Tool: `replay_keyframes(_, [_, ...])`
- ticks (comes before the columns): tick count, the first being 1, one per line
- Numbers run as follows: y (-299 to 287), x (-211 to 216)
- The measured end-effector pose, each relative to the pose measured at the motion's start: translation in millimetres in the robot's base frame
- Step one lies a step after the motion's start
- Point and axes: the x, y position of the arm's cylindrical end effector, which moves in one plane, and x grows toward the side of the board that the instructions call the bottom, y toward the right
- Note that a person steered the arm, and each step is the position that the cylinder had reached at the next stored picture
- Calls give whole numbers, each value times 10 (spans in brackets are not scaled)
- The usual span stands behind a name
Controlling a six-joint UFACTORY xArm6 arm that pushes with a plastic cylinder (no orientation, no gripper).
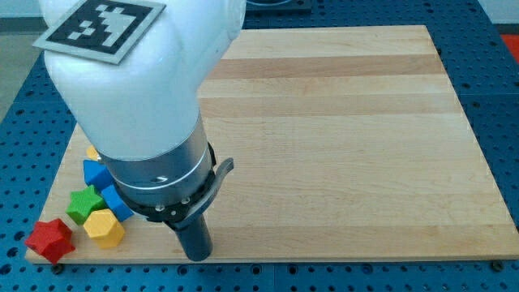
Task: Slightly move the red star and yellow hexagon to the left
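Camera view shows my tip (197, 256), a clawless rod gripping nothing, right of the yellow hexagon (104, 228) and red star (49, 239), placed to shove both leftward.

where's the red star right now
The red star sits at the board's bottom-left corner in the camera view, just left of the yellow hexagon.

Light was bright and even; my arm (134, 81) loomed softly blurred, with faint glare on its white shell.
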Motion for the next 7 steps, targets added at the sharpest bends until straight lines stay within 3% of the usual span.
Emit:
replay_keyframes(3, [-1510,-4])
replay_keyframes(5, [-1060,-30])
replay_keyframes(6, [-189,-359])
replay_keyframes(7, [51,-1279])
